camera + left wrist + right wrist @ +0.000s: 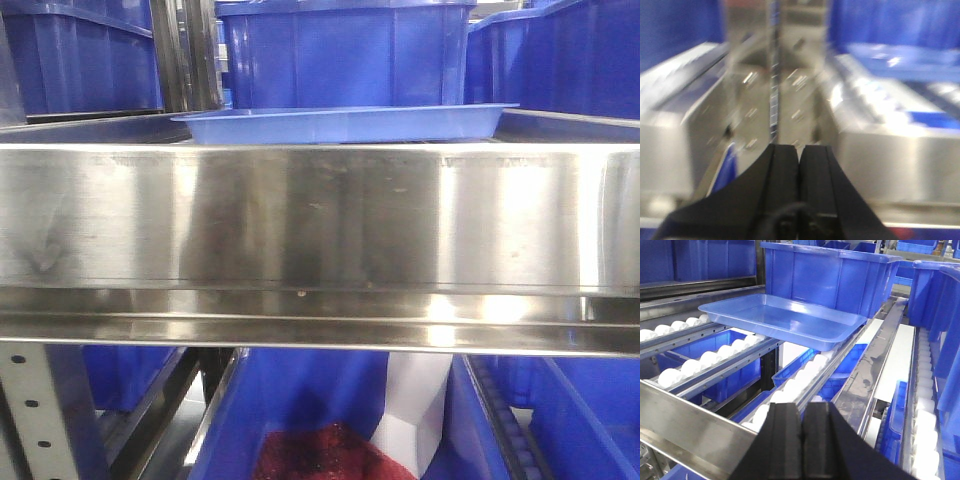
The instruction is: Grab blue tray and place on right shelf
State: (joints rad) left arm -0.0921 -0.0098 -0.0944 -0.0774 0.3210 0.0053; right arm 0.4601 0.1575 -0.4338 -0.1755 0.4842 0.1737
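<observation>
The light-blue tray (345, 124) rests on the right shelf's white roller tracks (705, 360), behind the wide stainless-steel front rail (320, 215). In the right wrist view the tray (785, 319) lies empty, ahead of my right gripper (802, 410), which is shut and empty, above the front rail (685, 430). My left gripper (799, 150) is shut and empty; its view is blurred and shows the tray (900, 56) far to the upper right. Neither gripper shows in the front view.
Deep dark-blue bins (345, 55) stand right behind the tray and to both sides (940, 300). More blue bins (300, 410) sit on the level below, one with something red inside (320, 455). Metal uprights (190, 50) divide the rack bays.
</observation>
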